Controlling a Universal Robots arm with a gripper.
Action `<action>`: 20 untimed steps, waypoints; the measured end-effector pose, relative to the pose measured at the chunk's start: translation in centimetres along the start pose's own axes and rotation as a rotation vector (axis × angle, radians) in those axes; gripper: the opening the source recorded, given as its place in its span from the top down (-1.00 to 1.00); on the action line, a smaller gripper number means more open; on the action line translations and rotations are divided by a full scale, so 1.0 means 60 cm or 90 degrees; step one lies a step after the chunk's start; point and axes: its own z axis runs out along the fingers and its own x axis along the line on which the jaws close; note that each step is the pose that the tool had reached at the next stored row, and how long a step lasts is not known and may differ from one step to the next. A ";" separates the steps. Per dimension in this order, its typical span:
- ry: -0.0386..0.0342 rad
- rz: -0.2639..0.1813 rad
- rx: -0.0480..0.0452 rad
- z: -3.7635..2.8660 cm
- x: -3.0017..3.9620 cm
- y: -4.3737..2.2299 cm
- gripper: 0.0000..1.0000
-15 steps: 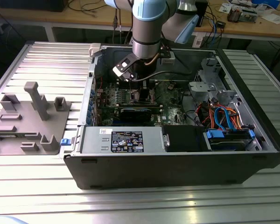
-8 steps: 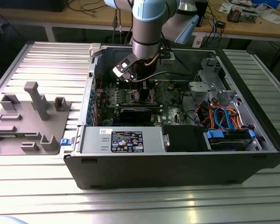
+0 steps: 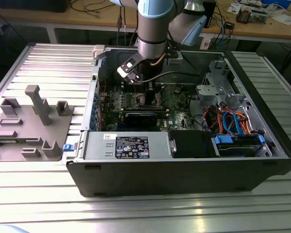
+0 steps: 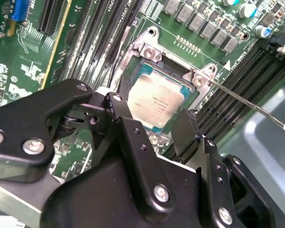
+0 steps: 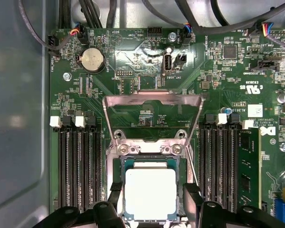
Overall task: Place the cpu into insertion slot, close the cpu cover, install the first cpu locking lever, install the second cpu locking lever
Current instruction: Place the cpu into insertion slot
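The cpu [image 5: 150, 192] [image 4: 154, 102], a silvery-grey square, lies flat inside the insertion slot [image 5: 152, 151] [image 4: 147, 47] on the green motherboard [image 3: 177, 104]. The cpu cover [image 5: 152, 98], a thin silvery frame, stands swung open past the slot's hinge end. My gripper [image 5: 152, 202] [image 4: 152, 130] [image 3: 144, 91] hangs low over the slot and is open. Its black fingers [image 5: 115, 192] [image 4: 118, 110] flank two opposite sides of the cpu with a small gap on each side. A thin metal locking lever [image 4: 247, 103] sticks out unlatched beside the slot.
Long memory slots [image 5: 78, 166] run along both sides of the insertion slot, one holding a green memory stick [image 5: 249, 166]. Cables [image 5: 133, 14] and a coin battery [image 5: 91, 59] lie beyond. The case walls [image 3: 184, 170], drive cables [image 3: 233, 121] and a grey fixture [image 3: 34, 121] surround the work area.
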 end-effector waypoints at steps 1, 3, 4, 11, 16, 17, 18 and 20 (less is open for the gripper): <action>0.0001 0.000 -0.0001 -0.003 0.000 0.000 -0.23; 0.0001 0.000 0.0000 -0.006 0.000 0.000 -0.23; 0.0001 0.000 0.0000 -0.007 0.000 0.000 -0.23; 0.0001 0.000 0.0000 -0.007 0.000 0.000 0.18; 0.0001 0.000 0.0000 -0.008 0.000 0.000 0.65; 0.0000 0.000 0.0000 -0.008 0.000 0.000 0.79; 0.0001 0.000 0.0000 -0.008 0.000 0.000 0.79; 0.0000 0.000 0.0000 -0.008 0.000 0.000 0.79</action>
